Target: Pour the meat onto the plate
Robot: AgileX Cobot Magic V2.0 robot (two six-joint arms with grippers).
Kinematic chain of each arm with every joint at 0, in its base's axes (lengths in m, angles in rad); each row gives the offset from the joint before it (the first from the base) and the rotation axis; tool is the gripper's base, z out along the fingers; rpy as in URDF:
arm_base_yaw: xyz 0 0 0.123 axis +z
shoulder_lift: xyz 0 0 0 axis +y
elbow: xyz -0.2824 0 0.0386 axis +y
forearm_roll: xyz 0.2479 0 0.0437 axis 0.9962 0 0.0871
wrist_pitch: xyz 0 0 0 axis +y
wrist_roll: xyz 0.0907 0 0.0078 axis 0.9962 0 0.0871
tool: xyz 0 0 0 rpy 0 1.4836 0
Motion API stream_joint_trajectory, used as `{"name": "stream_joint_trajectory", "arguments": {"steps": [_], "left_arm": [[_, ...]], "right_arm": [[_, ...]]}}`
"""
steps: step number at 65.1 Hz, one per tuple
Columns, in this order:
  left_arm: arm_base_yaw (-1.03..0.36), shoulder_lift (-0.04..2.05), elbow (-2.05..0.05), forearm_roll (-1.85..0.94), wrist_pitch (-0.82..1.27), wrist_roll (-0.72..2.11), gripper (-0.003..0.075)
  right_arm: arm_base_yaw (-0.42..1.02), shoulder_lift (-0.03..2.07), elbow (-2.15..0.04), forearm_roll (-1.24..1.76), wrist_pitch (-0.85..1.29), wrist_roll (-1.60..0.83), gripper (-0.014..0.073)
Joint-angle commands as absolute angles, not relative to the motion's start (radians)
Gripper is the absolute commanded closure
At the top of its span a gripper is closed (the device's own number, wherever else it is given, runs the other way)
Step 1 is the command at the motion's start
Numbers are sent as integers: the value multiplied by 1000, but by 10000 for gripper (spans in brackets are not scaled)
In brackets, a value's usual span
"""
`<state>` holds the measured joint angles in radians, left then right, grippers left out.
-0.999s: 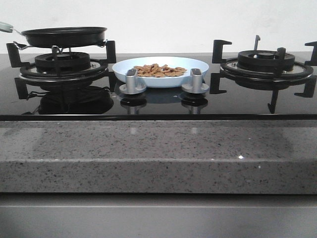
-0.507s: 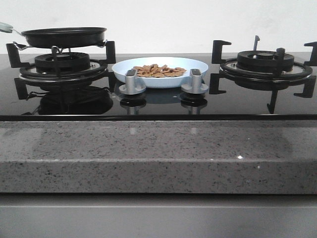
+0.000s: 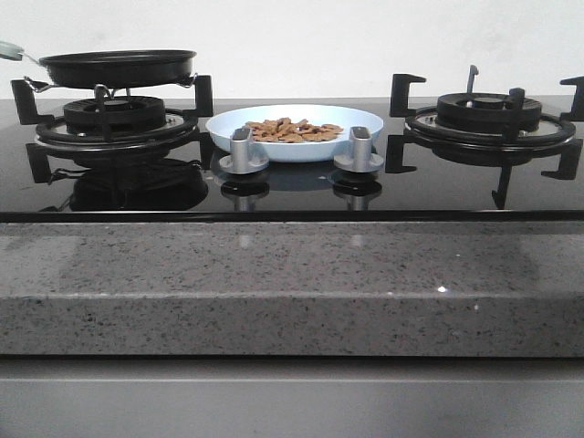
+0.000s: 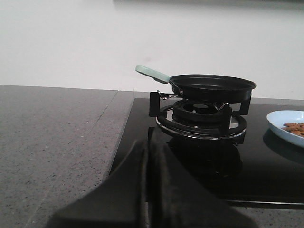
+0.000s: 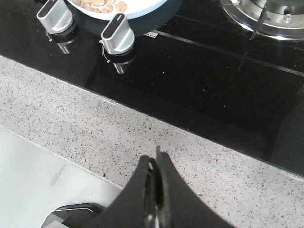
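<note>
The pale blue-white plate (image 3: 360,123) rests on the black glass hob between the two burners, with a heap of small orange-brown meat (image 3: 294,130) chunks lying in it. Its edge also shows in the left wrist view, plate (image 4: 281,124) with meat (image 4: 295,127), and in the right wrist view, plate (image 5: 140,7) with meat (image 5: 100,4). My left gripper (image 4: 148,151) is shut on nothing, low beside the left burner. My right gripper (image 5: 155,160) is shut and empty over the speckled counter. Neither gripper appears in the front view.
A black frying pan (image 3: 119,66) with a pale green handle (image 4: 151,72) sits on the left burner (image 3: 114,117). The right burner (image 3: 490,117) is bare. Two silver knobs (image 3: 244,151) (image 3: 359,151) stand in front of the plate. A grey stone counter (image 3: 292,283) runs along the front.
</note>
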<state>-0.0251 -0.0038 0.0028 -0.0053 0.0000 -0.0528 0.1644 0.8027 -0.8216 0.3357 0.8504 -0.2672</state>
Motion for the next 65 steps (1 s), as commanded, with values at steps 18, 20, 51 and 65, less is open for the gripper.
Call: {"name": "stream_joint_trajectory", "arguments": {"steps": [18,20,51,65], "left_arm": [[-23,-22,10,-18,-85,-53,741],[-23,-22,10,-18,-85,-53,741],[-23,-22,10,-18,-85,-53,741],[-23,-22,10,-18,-85,-53,741]], "right_arm": [[159,796,-846,354,801,-274,664],[159,796,-846,354,801,-274,664],[159,796,-846,354,800,-274,664],[157,662,-750,295,662,-275,664]]}}
